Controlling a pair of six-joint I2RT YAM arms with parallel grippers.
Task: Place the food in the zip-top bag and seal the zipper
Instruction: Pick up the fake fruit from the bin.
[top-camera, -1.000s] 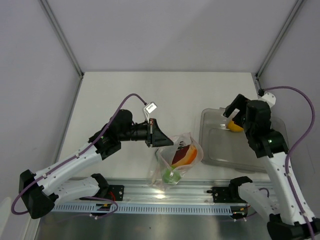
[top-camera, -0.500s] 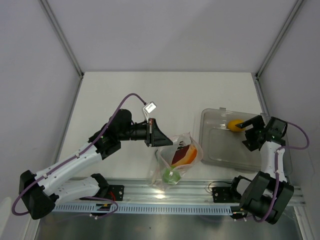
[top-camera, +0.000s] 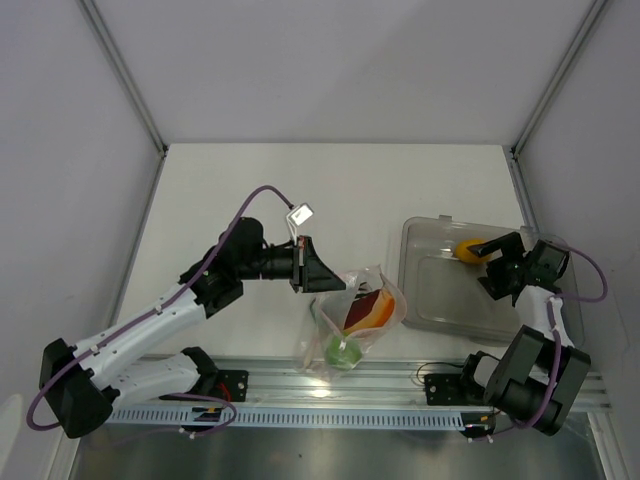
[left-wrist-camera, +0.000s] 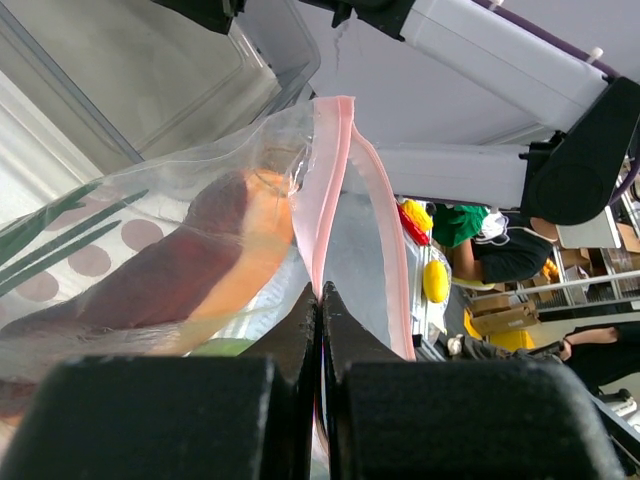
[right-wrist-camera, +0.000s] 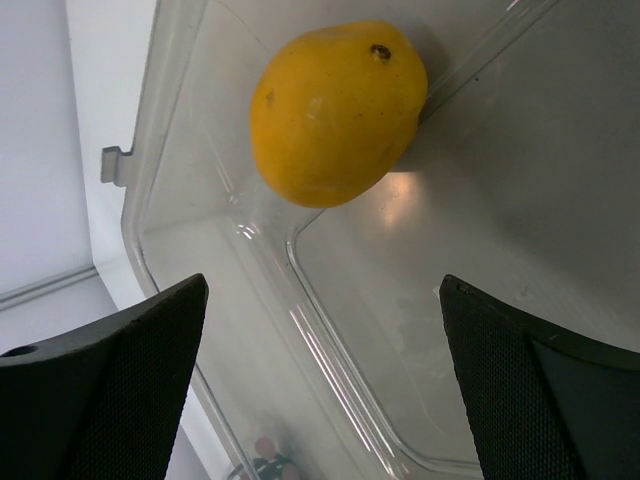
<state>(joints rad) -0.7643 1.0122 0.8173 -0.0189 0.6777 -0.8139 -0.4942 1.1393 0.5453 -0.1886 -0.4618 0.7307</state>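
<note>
1. The zip-top bag (top-camera: 355, 318) lies by the near edge of the desk (top-camera: 250, 190), about midway along it, with its mouth lifted toward the left arm.
2. The left gripper (left-wrist-camera: 320, 296) is closed, pinching the pink-red zipper (left-wrist-camera: 334, 170) between its fingertips. Beyond the pinch, the two pink strips spread apart, so the mouth looks open and the seal not yet made.
3. Two foods are already in the bag: the reddish-brown slice (left-wrist-camera: 190, 265) with its orange edge, and the green fruit (top-camera: 340, 350) lower down, nearer the desk's near edge.
4. The yellow-orange fruit (right-wrist-camera: 338, 110) is left out. It sits in the rigid clear tray (right-wrist-camera: 175, 150) beside the desk's right edge, tucked against the tray's wall on the far side.
5. The right gripper (right-wrist-camera: 322, 290) is spread wide and holds nothing. It points at the fruit from just near it, with no contact showing.
6. I cannot make out a dark-green piece for certain, in the bag or outside it.
7. Judged from this, the task is roughly half done. The fruit has yet to be picked and dropped through the mouth, and then the zipper pressed shut along its length.
</note>
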